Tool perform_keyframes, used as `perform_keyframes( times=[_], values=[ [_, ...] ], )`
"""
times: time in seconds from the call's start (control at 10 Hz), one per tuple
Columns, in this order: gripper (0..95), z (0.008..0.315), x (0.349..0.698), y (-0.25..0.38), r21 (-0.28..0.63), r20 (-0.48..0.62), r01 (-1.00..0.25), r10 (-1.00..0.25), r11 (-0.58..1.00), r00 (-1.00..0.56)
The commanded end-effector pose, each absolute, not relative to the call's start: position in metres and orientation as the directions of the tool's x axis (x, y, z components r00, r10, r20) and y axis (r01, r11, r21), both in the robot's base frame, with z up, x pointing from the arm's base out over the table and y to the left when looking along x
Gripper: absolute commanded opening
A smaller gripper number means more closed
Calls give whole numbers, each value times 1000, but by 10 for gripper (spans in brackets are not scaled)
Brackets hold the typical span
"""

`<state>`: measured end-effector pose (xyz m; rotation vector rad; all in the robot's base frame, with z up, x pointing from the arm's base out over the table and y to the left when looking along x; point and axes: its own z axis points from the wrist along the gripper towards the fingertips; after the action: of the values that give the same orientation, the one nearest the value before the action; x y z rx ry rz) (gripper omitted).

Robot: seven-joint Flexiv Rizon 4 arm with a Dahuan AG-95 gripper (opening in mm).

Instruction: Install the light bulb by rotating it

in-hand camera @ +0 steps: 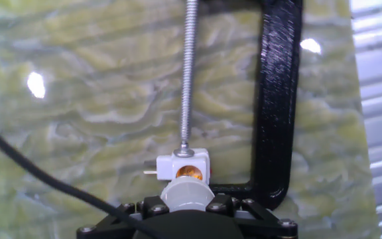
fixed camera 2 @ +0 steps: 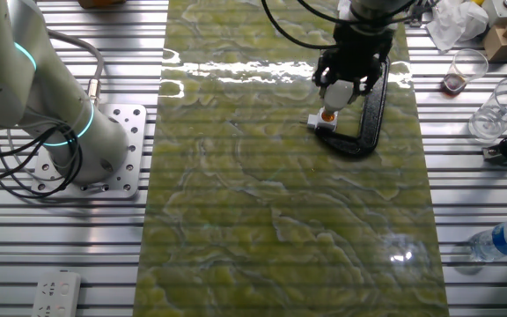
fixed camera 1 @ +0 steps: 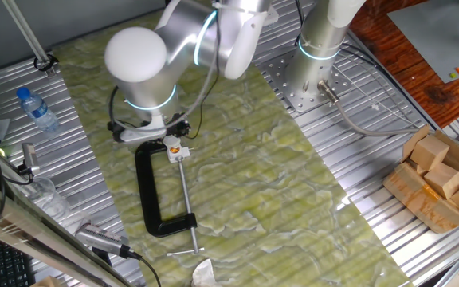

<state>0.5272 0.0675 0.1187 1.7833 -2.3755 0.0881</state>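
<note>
My gripper (in-hand camera: 186,201) is shut on the light bulb (in-hand camera: 186,191), a small white rounded bulb held between the black fingers (in-hand camera: 152,207). The bulb hangs just above the white socket fitting (in-hand camera: 186,165), whose orange opening faces it. The socket is clamped at the screw end of the black C-clamp (in-hand camera: 280,99) lying on the green mat. In the other fixed view the gripper (fixed camera 2: 341,88) holds the bulb (fixed camera 2: 339,93) over the socket (fixed camera 2: 323,120). In one fixed view the arm hides the gripper and bulb; the socket (fixed camera 1: 174,148) and clamp (fixed camera 1: 146,191) show.
A clear bottle with a blue cap (fixed camera 1: 37,108) stands on the metal table left of the mat. A box of wooden blocks (fixed camera 1: 441,179) stands at the right. Plastic cups (fixed camera 2: 465,70) and a second arm's base (fixed camera 2: 104,150) flank the mat.
</note>
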Motion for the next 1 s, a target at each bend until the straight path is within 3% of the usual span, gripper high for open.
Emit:
perform_keyframes(
  times=[0.1, 1.0],
  values=[
    [0, 120, 526, 67, 45, 183, -943, -931, 329, -316],
    [0, 104, 526, 66, 17, 172, -926, -914, 377, -369]
  ],
)
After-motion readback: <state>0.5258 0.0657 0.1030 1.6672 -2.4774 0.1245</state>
